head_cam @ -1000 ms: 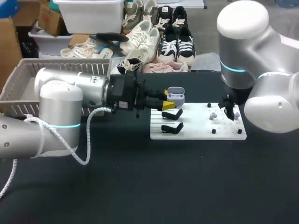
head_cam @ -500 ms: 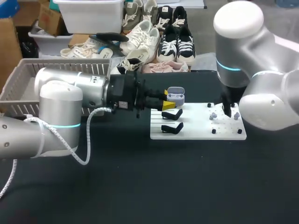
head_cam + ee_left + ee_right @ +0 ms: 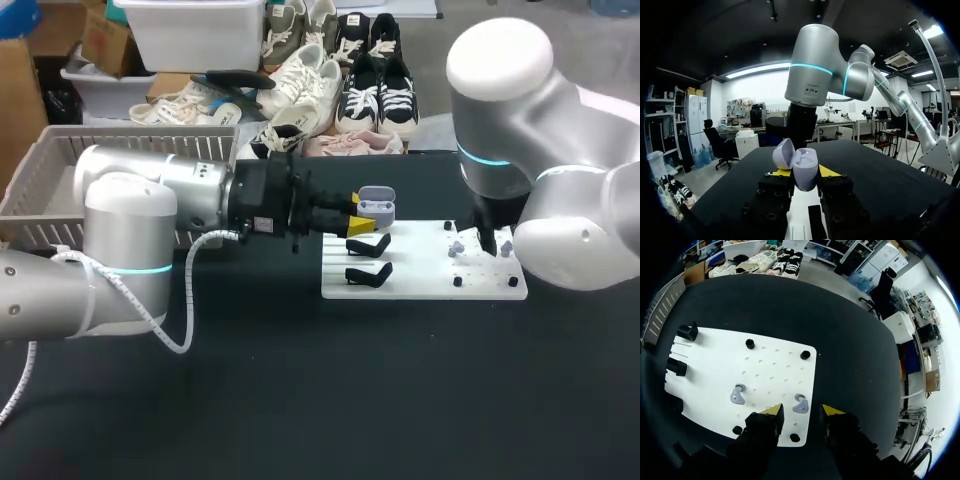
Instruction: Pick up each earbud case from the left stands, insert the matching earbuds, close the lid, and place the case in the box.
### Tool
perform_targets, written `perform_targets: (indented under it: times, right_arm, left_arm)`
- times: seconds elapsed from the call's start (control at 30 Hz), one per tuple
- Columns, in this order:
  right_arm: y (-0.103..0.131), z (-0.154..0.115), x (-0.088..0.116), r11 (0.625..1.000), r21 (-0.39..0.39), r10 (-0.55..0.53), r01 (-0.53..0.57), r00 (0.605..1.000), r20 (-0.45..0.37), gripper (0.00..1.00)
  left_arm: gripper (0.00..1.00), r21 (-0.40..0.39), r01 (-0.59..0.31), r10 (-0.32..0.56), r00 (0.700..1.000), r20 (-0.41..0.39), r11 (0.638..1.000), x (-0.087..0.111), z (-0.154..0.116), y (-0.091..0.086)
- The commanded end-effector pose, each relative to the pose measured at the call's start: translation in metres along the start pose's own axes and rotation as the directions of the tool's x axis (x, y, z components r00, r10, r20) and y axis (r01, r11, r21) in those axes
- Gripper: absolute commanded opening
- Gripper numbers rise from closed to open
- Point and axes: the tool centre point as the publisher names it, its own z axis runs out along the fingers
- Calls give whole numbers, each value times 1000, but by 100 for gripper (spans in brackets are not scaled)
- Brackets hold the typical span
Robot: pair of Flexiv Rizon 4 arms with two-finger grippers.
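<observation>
head view: the left gripper (image 3: 356, 222) comes in from nine o'clock, fingers clamped on a lavender earbud case (image 3: 376, 206). the case is held lid-up over the ten o'clock corner of the white board (image 3: 420, 272). two black stands (image 3: 368, 246) line the board's nine o'clock side. the right gripper (image 3: 487, 238) hangs over the three o'clock end, by two lavender earbuds (image 3: 457, 246). a grey basket (image 3: 40, 190) sits at the table's nine o'clock.

left wrist view: the yellow tips pinch the case low on both sides. lid swung open, shell smooth and pale lilac. any marking is too small to tell.

right wrist view: fingers moderately parted, gripping nothing. one earbud (image 3: 800, 404) lies on the board between the tips, the other (image 3: 737, 395) toward the stands.
</observation>
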Motion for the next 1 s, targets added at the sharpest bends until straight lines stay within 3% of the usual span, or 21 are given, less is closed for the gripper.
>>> perform_targets:
  times: [0.03, 0.67, 1.0]
  right_arm:
    - [-1, 2, 2, 1000, 2, 2, -2, 1000, 5, 43]
    - [-3, 9, -2, 1000, 2, 8, -8, 1000, 4, 37]
    - [-3, 17, -3, 1000, -6, 5, -5, 1000, -5, 27]
  left_arm:
    - [0, 0, -1, 1, 1000, 1, 1000, 1, 0, 1]
    - [0, 0, -1, 1, 1000, 1, 1000, 1, 0, 1]
    - [0, 0, -1, 1, 1000, 1, 1000, 1, 0, 1]
